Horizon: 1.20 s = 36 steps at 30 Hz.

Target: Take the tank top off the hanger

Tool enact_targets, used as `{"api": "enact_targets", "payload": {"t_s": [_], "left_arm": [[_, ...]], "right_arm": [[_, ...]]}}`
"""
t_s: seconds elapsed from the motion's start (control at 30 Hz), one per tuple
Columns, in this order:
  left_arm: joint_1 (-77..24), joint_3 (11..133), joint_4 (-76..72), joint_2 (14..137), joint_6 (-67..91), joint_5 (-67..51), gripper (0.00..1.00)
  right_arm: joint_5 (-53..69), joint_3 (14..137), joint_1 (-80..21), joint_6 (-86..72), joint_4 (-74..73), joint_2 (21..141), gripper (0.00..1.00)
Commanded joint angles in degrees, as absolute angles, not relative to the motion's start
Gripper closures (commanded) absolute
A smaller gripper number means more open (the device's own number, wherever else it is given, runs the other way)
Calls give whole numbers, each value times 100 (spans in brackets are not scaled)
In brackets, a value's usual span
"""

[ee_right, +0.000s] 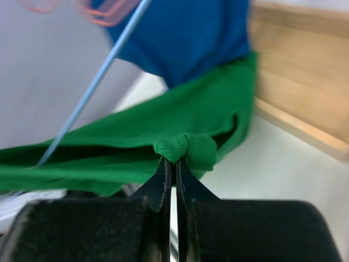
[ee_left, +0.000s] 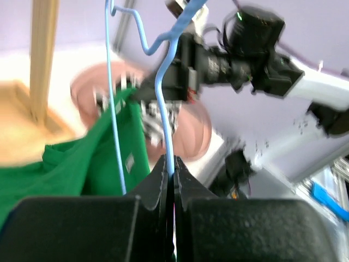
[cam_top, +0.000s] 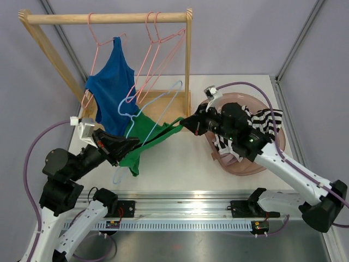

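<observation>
A green tank top (cam_top: 146,139) hangs between my two grippers, still threaded on a light blue wire hanger (cam_top: 146,106). My left gripper (cam_top: 132,143) is shut on the hanger's wire, which shows in the left wrist view (ee_left: 166,109) rising from between the fingers. My right gripper (cam_top: 184,123) is shut on a bunched fold of the green tank top (ee_right: 188,150) at its right end and holds it stretched. The green cloth also shows in the left wrist view (ee_left: 82,158).
A wooden clothes rack (cam_top: 109,18) stands at the back with pink hangers (cam_top: 155,49) and a blue tank top (cam_top: 112,84). A pink basin (cam_top: 251,164) holding striped cloth (cam_top: 262,123) sits under my right arm. The rack's wooden base (ee_right: 305,71) lies behind and left of the right gripper.
</observation>
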<state>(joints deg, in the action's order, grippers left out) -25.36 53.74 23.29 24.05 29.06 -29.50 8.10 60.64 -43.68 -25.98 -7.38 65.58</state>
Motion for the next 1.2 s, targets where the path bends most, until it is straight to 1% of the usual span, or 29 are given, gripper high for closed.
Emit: {"api": "enact_targets", "payload": {"t_s": [0.0,0.07,0.1,0.2,0.3,0.47,0.53,0.57,0.63,0.67,0.73,0.77,0.8,0.87,0.93,0.97,1.07,1.1,1.17], "left_arm": [[-2566,5205,-510,2417,3259,-2654,100],[-2566,5159,-1245,2722,3392,-2646,100],[-2575,5229,-1848,2881,3453,-2672,100],[-2575,5492,-2651,3488,3393,-2663,100],[-2584,6019,-2892,3988,3122,-2365,100],[-2593,6547,-3436,4420,2716,-1969,100],[-2593,6688,-3078,4482,2619,-1899,100],[-2593,6749,-2676,4456,2497,-1664,100],[-2593,6636,-2340,4186,2382,-1312,100],[-2593,6584,-1885,4062,2269,-918,100],[-2593,6434,-1452,3581,2101,-486,100],[-2593,6407,-902,3438,1987,-318,100],[-2593,6442,-583,3289,1943,-151,100],[-2593,6504,311,3015,1907,297,100],[-2593,6723,902,2953,1925,648,100],[-2593,6802,1506,3040,1977,755,100],[-2593,7075,2389,3382,1943,817,100],[-2593,7093,2521,3479,1951,861,100],[-2593,7128,2785,3707,1986,1002,100]], "right_arm": [[2369,6862,-4298,-2803,-615,6030,100],[2714,7074,-4289,-2926,-712,5994,100],[3038,7328,-4289,-3057,-729,5985,100],[3609,7742,-4298,-3277,-791,6064,100],[4224,8208,-4324,-3812,-493,6283,100],[4429,8850,-4745,-3815,-518,6582,100],[4106,8973,-4860,-3482,-981,6706,100],[3756,8965,-4921,-3333,-1150,6715,100],[3325,8668,-4948,-2972,-1553,6662,100],[2905,8466,-4948,-2884,-1608,6610,100],[2542,7772,-4957,-2769,-1643,6469,100],[2279,7543,-4957,-2795,-1644,6425,100],[2181,7115,-4966,-2821,-1644,6407,100],[2023,6752,-5010,-2891,-1556,6416,100],[1873,6277,-5115,-2927,-1494,6416,100],[1698,6145,-5159,-2944,-1477,6425,100],[1416,5696,-5229,-2944,-1529,6495,100],[1389,5556,-5238,-2944,-1573,6521,96],[1432,5485,-5247,-2875,-1661,6618,80]]}}
